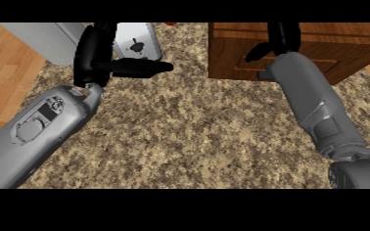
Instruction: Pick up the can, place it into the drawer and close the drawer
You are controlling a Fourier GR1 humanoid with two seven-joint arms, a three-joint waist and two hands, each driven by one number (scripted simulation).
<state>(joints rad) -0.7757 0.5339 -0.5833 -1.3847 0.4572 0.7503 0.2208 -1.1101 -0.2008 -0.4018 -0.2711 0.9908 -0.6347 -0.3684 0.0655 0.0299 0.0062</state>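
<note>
A wooden drawer unit [239, 54] stands at the upper right of the speckled counter [195, 127]; I cannot tell whether its drawer is open or closed. My right hand [283, 38] lies over the unit's top, fingers straight and running up out of view, thumb sticking out to the lower left. Nothing shows in it. My left hand [94, 54] rests open at the upper left, fingers up, thumb pointing right. No can is visible. A small red thing [171, 23] peeks in at the top edge; I cannot tell what it is.
A silver toaster-like appliance [136, 40] stands right behind my left hand. A grey slab [43, 39] lies at the far left, with wooden floor [14, 73] beyond the counter's left edge.
</note>
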